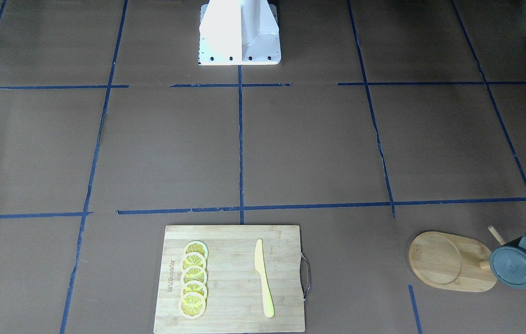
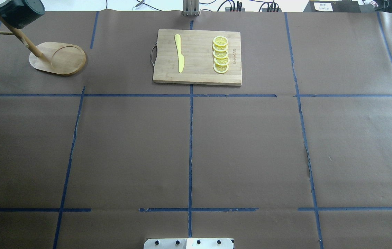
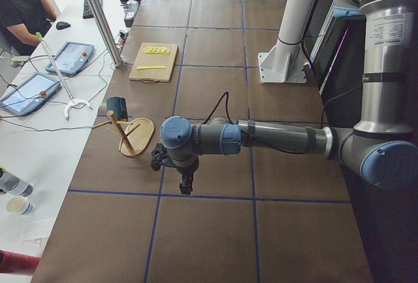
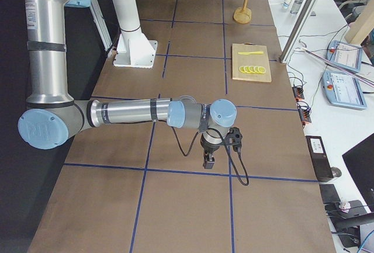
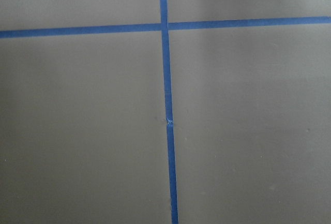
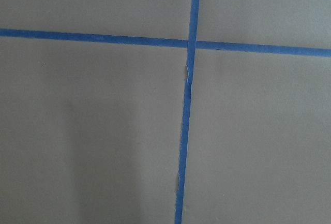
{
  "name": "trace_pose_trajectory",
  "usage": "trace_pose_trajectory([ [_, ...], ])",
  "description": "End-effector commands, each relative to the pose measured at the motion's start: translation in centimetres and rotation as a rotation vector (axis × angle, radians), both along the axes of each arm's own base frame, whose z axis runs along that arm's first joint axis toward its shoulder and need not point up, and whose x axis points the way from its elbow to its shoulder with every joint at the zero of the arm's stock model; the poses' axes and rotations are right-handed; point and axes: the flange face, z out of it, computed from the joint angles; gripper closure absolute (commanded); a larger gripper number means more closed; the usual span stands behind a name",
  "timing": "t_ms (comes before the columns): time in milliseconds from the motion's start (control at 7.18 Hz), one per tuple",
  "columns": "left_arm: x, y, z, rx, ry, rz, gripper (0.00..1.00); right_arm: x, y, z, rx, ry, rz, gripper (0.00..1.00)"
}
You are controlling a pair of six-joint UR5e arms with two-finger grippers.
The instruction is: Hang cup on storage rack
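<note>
A: Where is the dark blue-grey ribbed mug (image 1: 525,262)?

B: Up off the table, on the light wooden mug tree (image 1: 448,262), against the upper part of its round post. In the front-facing view its flat bottom faces the camera and the loop handle points up, with thin pegs sticking out around it. I can't make out which peg carries the handle.

A: And the tree itself?

B: Its oval base sits on the brown-paper-covered table (image 2: 130,148), at the far corner on the robot's left.

A: What else is out there?

B: A rectangular bamboo cutting board (image 2: 197,74) at the middle of the far edge, well apart from the tree. On it is an overlapping row of five yellow lemon slices (image 2: 220,55). A pale yellow knife (image 2: 179,53) lies beside them, not touching the row.

A: The arms?

B: Each stretches out well above bare paper, its tool pointing down. The left gripper (image 3: 186,188) is apart from the tree and holds nothing that I can see. It shows only in a side view, so I can't tell whether its fingers are spread or closed. The same goes for the right gripper (image 4: 207,162), which is far down the table from the mug.

A: The wrist cameras?

B: Just paper and crossing blue tape lines (image 5: 165,79) in both.
</note>
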Motion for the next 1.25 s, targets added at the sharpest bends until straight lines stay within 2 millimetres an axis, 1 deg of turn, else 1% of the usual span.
trace_pose_trajectory([
  [0, 0.0, 0.0, -0.3, 0.008, 0.000, 0.001, 0.00, -0.1, -0.1, -0.6, 0.009, -0.015, 0.001, 0.00],
  [418, 0.0, -0.1, -0.5, 0.016, 0.000, 0.003, 0.00, -0.2, 0.0, -0.2, 0.000, -0.013, 0.003, 0.00],
  [696, 0.0, 0.1, -0.3, 0.004, 0.000, 0.003, 0.00, -0.2, 0.1, -0.1, -0.001, -0.012, 0.002, 0.00],
  [835, 0.0, 0.6, 0.1, -0.004, 0.000, 0.003, 0.00, -0.1, 0.2, 0.1, -0.002, -0.009, 0.000, 0.00],
  [1114, 0.0, 0.9, 0.0, -0.002, 0.001, 0.003, 0.00, -0.1, 0.3, 0.1, -0.008, -0.008, 0.004, 0.00],
])
